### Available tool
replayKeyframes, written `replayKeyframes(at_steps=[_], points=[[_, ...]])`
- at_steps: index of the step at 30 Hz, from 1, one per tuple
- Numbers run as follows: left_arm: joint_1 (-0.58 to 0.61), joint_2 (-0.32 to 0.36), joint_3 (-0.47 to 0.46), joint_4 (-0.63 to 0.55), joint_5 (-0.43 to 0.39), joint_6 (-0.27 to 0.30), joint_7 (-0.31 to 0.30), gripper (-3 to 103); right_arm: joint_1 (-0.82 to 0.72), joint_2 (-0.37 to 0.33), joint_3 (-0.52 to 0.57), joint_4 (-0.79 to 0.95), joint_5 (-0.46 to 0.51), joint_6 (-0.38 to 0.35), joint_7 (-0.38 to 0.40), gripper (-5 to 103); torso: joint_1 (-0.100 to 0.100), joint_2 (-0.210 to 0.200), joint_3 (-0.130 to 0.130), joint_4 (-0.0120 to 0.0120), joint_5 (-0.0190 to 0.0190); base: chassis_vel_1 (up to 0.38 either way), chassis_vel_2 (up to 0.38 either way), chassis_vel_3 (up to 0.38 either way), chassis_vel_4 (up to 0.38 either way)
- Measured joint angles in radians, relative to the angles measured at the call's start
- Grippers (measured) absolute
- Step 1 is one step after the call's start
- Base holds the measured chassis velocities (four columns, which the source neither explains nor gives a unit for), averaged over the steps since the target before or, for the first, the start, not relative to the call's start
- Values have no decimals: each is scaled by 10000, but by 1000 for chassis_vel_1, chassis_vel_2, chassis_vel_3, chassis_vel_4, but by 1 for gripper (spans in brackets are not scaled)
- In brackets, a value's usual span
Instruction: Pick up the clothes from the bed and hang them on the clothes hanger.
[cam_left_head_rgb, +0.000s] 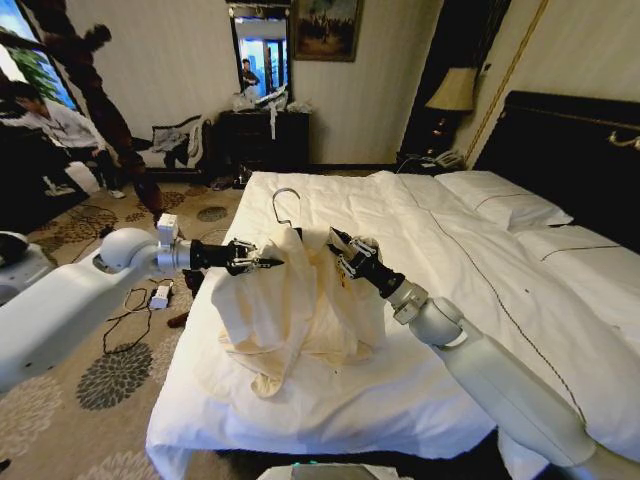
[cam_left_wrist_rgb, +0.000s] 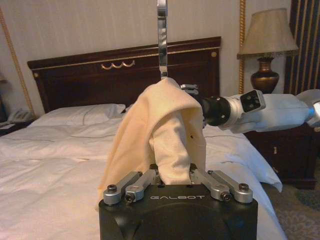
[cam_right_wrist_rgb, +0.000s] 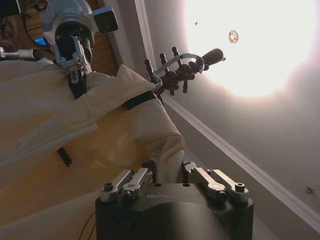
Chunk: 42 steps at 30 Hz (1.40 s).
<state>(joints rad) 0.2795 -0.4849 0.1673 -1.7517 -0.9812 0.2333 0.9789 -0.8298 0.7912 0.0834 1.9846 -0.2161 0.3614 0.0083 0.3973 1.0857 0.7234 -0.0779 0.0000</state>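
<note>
So the cream shirt (cam_left_head_rgb: 300, 305) is up off the bed (cam_left_head_rgb: 470, 300) right now, draped over the clothes hanger (cam_left_head_rgb: 287, 205), whose silvery hook pokes out the top. The left gripper (cam_left_head_rgb: 262, 262) is pinching one shoulder of the fabric and the right gripper (cam_left_head_rgb: 342, 255) has its fingers closed on the other shoulder (the wrist views show cloth bunched right between each pair of fingers).

What worries me: both claws look like they're gripping mostly cloth, not clearly the hanger itself. If one lets go or slips, I reckon the whole thing tilts and the shirt slides off that side back onto the duvet. Pulling the arms apart too hard could drag a shoulder off the hanger end too. And the lower hem is bunched on the bed, so it might snag.
</note>
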Motion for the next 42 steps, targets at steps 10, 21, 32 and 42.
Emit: replayKeyframes(at_steps=[10, 21, 32, 42], points=[[-87, -106, 107, 182, -15, 2, 262, 17, 67, -59, -30, 30, 640, -191, 118, 22, 0, 0, 0, 1, 2, 0, 0, 0, 0], [173, -90, -173, 256, -71, 99, 153, 16, -299, -417, -72, 421, 2700, -512, 300, 65, 0, 0, 0, -1, 0, 0, 0, 0, 0], [678, 33, -716, 524, -156, 103, -79, 16, -862, -950, -263, 1761, 6707, -88, -558, 99, 0, 1, -1, 0, -1, 0, 0, 0, 0], [1404, 175, -1427, 256, -545, 108, -413, 16, -984, -1065, -162, 2887, 10922, -907, 604, 100, -1, 1, -1, 0, 0, 0, 0, 0, 0]])
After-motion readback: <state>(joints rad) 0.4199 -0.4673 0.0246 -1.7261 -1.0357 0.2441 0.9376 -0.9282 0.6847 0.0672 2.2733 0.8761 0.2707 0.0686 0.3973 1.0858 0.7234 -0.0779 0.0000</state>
